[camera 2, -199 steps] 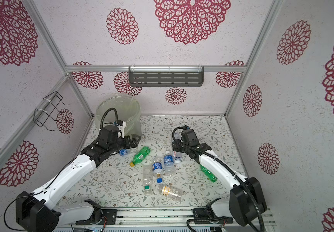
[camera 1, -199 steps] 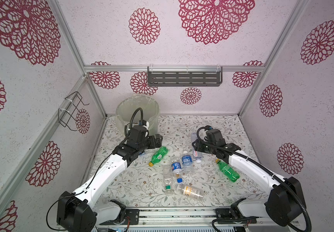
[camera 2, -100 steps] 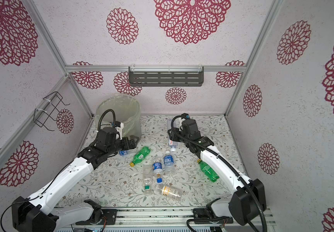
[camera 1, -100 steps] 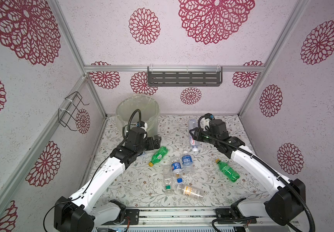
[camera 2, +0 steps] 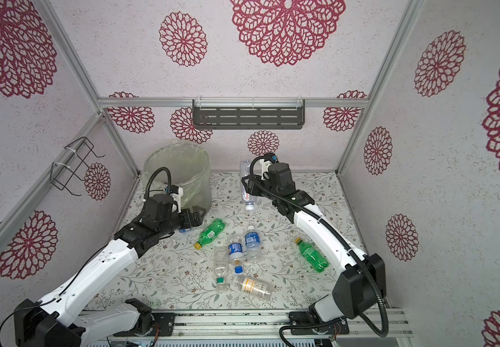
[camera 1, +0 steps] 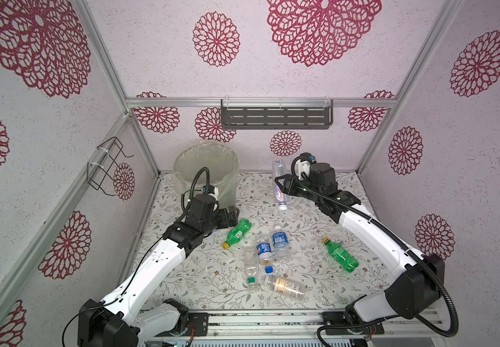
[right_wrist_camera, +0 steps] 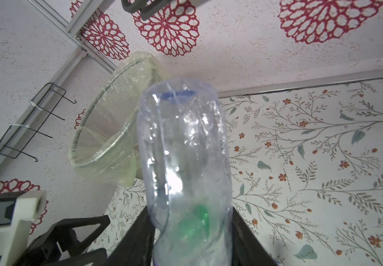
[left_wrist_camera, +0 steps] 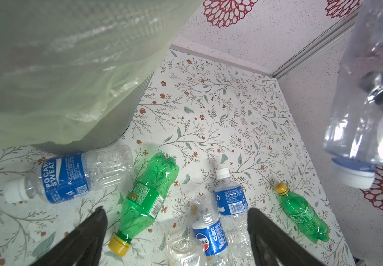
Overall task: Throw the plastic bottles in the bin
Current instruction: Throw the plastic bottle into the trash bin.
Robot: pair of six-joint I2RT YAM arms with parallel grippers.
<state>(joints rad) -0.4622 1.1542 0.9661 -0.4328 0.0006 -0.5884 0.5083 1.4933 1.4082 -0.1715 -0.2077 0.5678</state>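
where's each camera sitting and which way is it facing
Top views: high behind the robot, looking down at the table; left arm, right arm whole.
Left wrist: low, facing Pocari Sweat bottle beside bin; open left hand shows.
Right wrist: raised, facing the bin; right hand clamps a clear bottle.
Shared: both wrist views show that bottle.

Both top views are bright and evenly lit, the soft light apparently falling from overhead, so the bottles cast only faint, short shadows on the worktop. Detail is sharp mid-frame, while the wide lens bows the frame posts toward the edges. In the left wrist view the bin sits too close and looks hazy, and the clear bottle at the margin is blurred, with white glare on its label. In the right wrist view that bottle is soft with a burnt-out highlight, and the fingers of the right tool are dark smears.
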